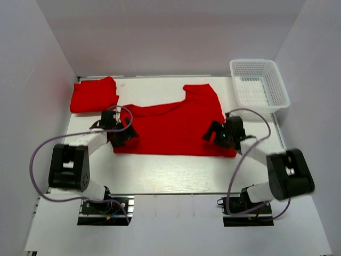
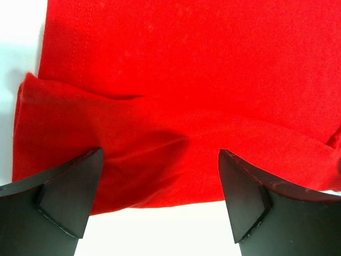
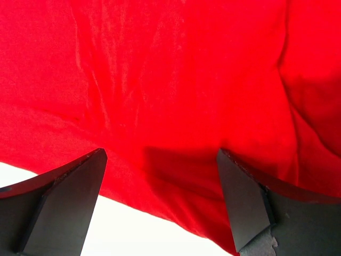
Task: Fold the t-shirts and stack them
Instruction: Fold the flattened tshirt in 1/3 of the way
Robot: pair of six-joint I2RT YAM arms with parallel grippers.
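Two plain bright red tees, no print. The folded t-shirt (image 1: 94, 95) is sitting as a compact bundle at the far left corner of the tabletop (image 1: 176, 176). The spread t-shirt (image 1: 170, 128) is lying flat across the middle, with a long straight edge running along its near side and a sleeve poking out toward the far right. Its left end is doubled over on itself, hem stitching showing. They're lying close together, and I can't tell if they're touching.
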